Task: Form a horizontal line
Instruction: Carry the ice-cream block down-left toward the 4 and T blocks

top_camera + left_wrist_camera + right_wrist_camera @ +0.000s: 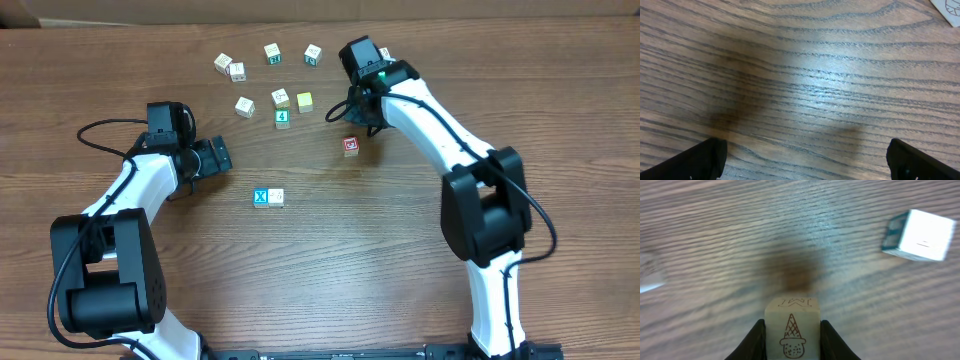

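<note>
Wood-grain desk [330, 250] carries the blue X cube [261, 197] with a pale cream cube [276, 197] touching it side by side in a short row. Right end effector [792, 339] is clamped on the cone-marked cream cube [792, 325], near the red-faced cube [351, 146]. Left end effector [807, 157] is spread wide over bare wood, holding nothing. Green 4 cube [282, 118] sits right by a cream cube among the scattered cubes.

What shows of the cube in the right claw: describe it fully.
The cube is pale, unpainted-looking wood. Its facing side carries a brown line drawing of an ice-cream cone; the face above bears a letter, seemingly W. It is squarely clamped between the right claw's black fingers, apparently raised over the table.
</note>
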Tool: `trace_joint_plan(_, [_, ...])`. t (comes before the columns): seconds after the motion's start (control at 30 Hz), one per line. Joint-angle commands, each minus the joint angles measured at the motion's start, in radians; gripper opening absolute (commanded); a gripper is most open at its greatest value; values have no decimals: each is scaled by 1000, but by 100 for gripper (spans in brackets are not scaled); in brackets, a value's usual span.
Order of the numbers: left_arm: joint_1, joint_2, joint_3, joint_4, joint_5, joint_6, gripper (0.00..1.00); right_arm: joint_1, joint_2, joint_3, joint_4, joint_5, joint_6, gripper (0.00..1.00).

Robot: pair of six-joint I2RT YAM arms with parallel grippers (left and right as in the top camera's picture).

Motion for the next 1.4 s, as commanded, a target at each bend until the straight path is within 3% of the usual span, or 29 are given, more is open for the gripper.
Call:
trace_joint_plan(0.0, [-1,13,-4,0,8,-10,100,2,-119,46,-49,-65,-13,6])
trace_joint_plan(0.23, [-1,13,-4,0,7,-10,99,2,-124,41,-216,-355,-13,4])
trace_joint_plan(0.5, [-1,13,-4,0,7,-10,100,24,-122,-17,-305,-374,-8,4])
trace_joint_plan(0.83, [-1,13,-4,0,7,-10,100,53,-122,-165,-151,-364,-5,4])
trace_joint_plan(1.13, [-1,13,-4,0,7,-10,99,51,-122,-193,-19,-111,-5,4])
trace_joint_plan(1.37, [-1,13,-4,0,7,-10,99,45,-122,-193,96,-77,1,4])
